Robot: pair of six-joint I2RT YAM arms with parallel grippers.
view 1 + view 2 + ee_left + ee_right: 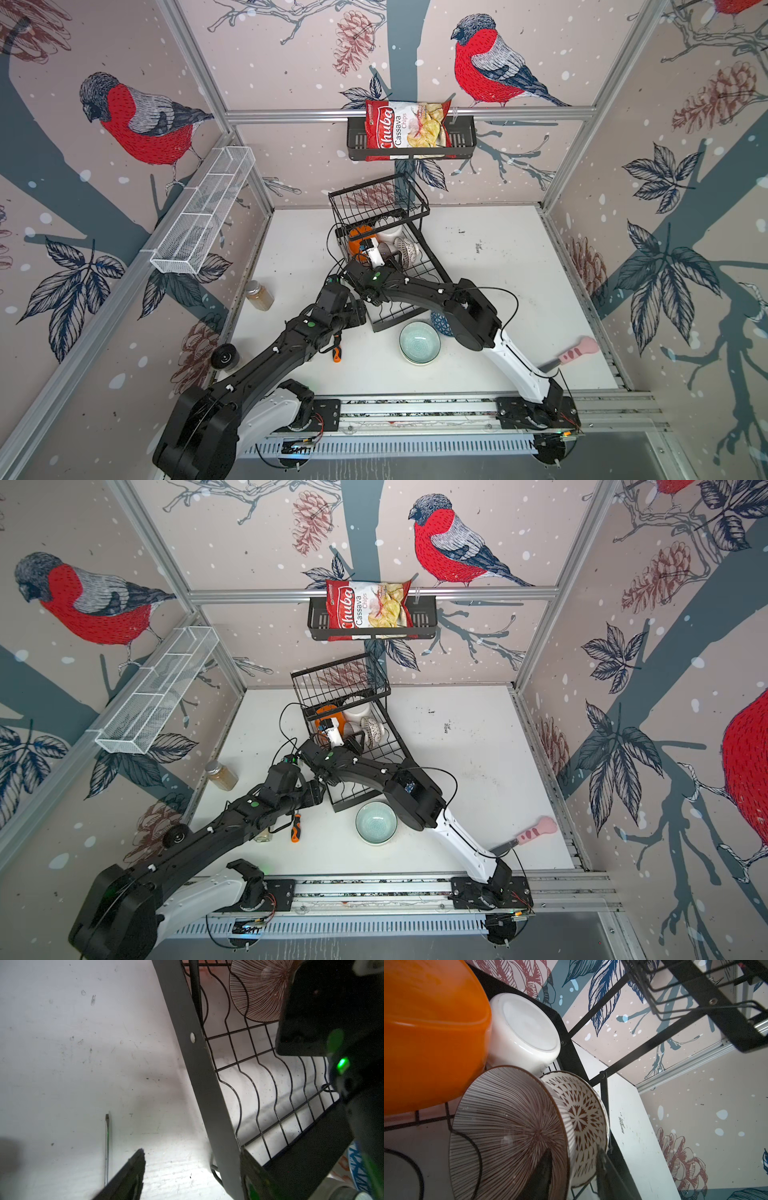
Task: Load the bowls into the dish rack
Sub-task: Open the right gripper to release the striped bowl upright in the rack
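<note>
Four bowls stand tilted on edge in the lower tray of the black wire two-tier dish rack [432, 255], under its upper basket. They are a glossy orange straight-sided bowl [431, 1039], a white straight-sided bowl [525, 1030] touching it, a rounded striped bowl [508, 1122] with fine dark radial lines, and a rounded brown-and-white patterned bowl [583, 1118] close behind the striped one.

The right gripper [575, 1159] reaches into the tray from the rack's near end. Its jaws stand parted astride the striped bowl's rim, one finger inside the bowl and the other outside, with slack around the rim rather than a clamp.

Two more bowls sit on the white tabletop [498, 257] just beside the rack's near end. A pale teal rounded bowl [419, 343] stands upright with a pale rim showing beneath it. A blue geometric bowl [440, 324] next to it is largely hidden under the right arm.

The left gripper [193, 1153] hangs low at the rack's left side with its jaws wide apart, holding nothing. In the left wrist view the rack's grey side rail runs between the fingers; whether it touches either one I cannot tell.

An orange-and-black-handled screwdriver [336, 353] lies on the table near that arm. A clear jar of tan contents [259, 295] stands by the left wall, and a pink-handled knife [575, 351] lies at the right edge.
</note>
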